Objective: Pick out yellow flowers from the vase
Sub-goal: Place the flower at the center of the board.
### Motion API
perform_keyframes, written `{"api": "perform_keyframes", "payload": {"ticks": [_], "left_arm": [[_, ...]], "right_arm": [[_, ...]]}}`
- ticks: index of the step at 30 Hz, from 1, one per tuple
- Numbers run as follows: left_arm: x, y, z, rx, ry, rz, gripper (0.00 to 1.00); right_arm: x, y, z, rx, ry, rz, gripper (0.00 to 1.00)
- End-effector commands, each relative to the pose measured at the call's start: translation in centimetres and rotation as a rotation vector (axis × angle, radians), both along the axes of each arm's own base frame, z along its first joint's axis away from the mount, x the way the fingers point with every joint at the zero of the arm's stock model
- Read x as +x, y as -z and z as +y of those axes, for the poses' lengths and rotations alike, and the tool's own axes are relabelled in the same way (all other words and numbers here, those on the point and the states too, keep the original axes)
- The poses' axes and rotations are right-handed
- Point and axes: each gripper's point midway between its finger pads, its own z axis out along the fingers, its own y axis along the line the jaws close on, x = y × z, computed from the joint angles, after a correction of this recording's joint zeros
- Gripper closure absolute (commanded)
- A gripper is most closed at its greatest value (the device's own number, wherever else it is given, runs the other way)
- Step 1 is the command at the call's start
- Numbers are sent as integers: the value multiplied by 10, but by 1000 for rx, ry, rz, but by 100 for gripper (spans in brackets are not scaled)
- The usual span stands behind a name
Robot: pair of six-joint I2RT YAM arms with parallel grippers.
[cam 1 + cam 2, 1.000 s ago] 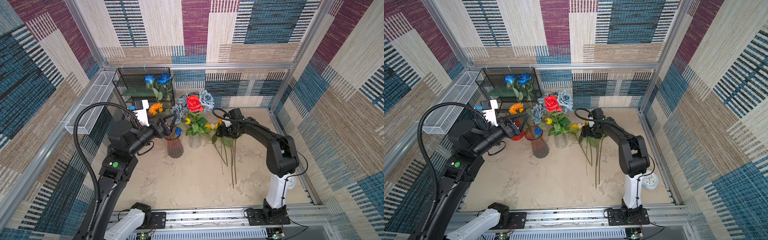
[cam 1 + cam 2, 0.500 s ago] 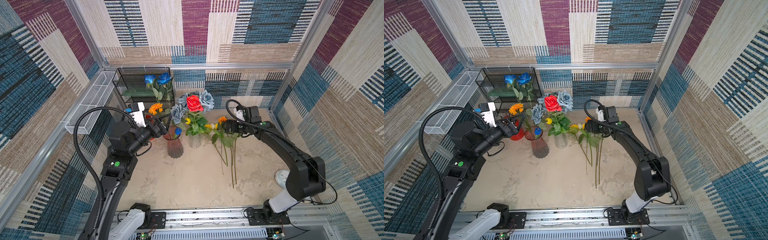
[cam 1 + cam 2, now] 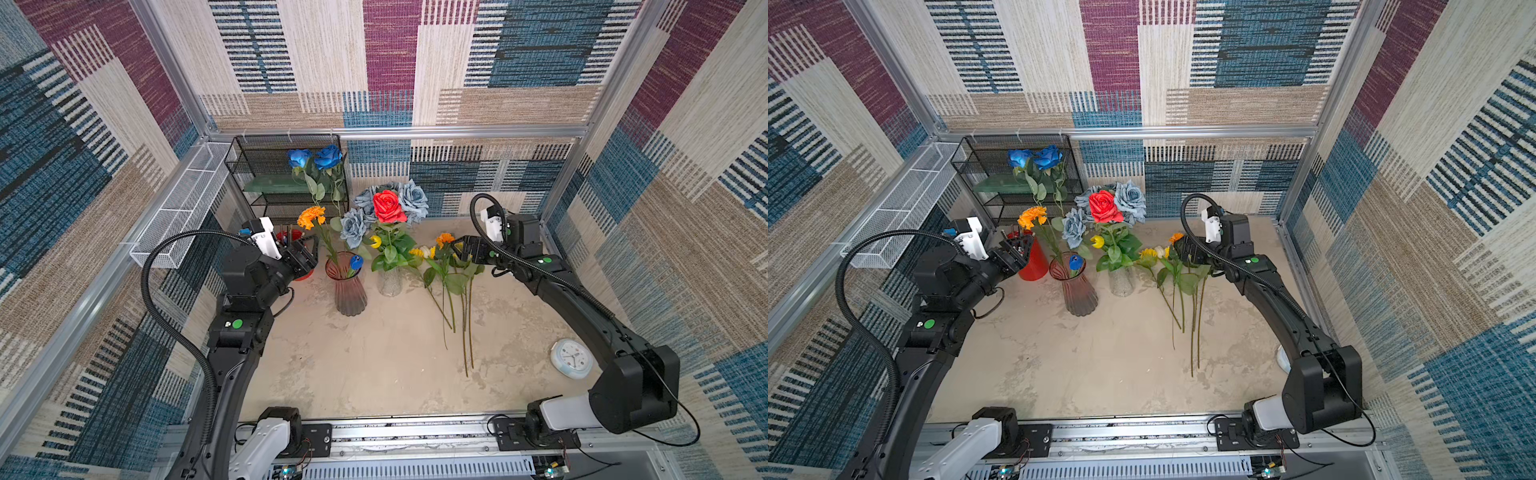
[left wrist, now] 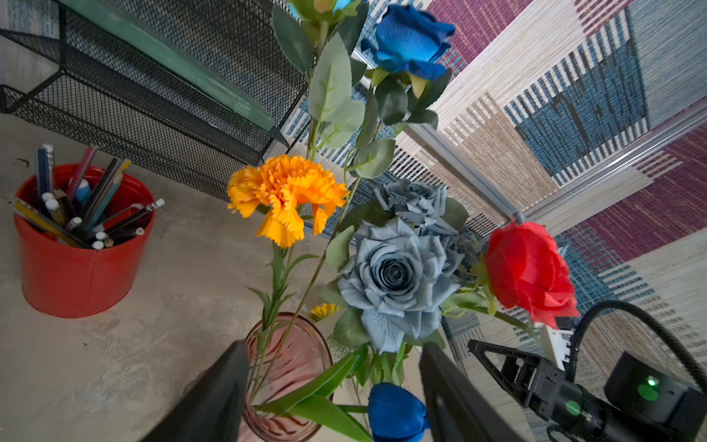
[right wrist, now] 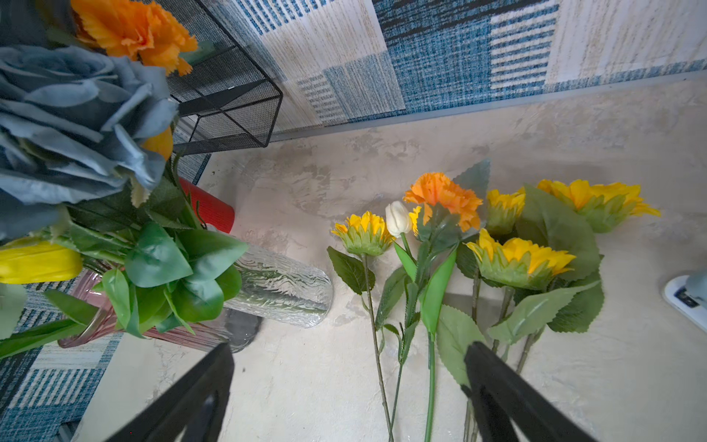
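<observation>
A yellow tulip (image 3: 376, 242) (image 5: 38, 262) stands in the clear glass vase (image 3: 390, 282) with a red rose (image 3: 388, 206) and grey-blue roses. Several sunflowers (image 3: 415, 252) (image 5: 520, 260) lie on the table right of it, beside a white tulip and an orange carnation. My right gripper (image 3: 459, 249) (image 5: 350, 367) hangs open above their stems, holding nothing. My left gripper (image 3: 312, 245) (image 4: 336, 367) is open at the pink ribbed vase (image 3: 350, 291) (image 4: 290, 363). Green leaves and a blue tulip (image 4: 398, 413) sit in the vase beyond its empty fingers.
A red pen cup (image 3: 291, 239) stands just behind my left gripper, and a black mesh shelf (image 3: 282, 178) fills the back left corner. An orange carnation (image 4: 287, 195) and blue roses (image 3: 316, 158) rise from the pink vase. A white clock (image 3: 571, 358) lies by the right wall.
My right arm's elbow swung out to the right, and its gripper opened wide and drew slightly away from the clear vase. My left gripper pulled back a little and its jaws narrowed.
</observation>
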Motion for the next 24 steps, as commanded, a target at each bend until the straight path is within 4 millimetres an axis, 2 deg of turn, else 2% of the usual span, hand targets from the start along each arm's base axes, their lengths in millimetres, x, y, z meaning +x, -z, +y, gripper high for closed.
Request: {"api": "perform_keyframes", "payload": {"ticks": [1, 8, 12, 18, 24], "left_arm": [[8, -3, -3, -13, 16, -27, 27], [31, 21, -3, 5, 14, 42, 27], [46, 32, -10, -10, 49, 63, 29], [61, 35, -12, -24, 49, 53, 32], [73, 39, -10, -23, 33, 60, 38]], "right_arm": [[1, -14, 3, 28, -10, -47, 4], [-1, -17, 2, 38, -6, -54, 4], [-2, -18, 3, 43, -11, -55, 4], [-3, -20, 4, 48, -17, -56, 4], [-3, -22, 7, 66, -32, -58, 4]]}}
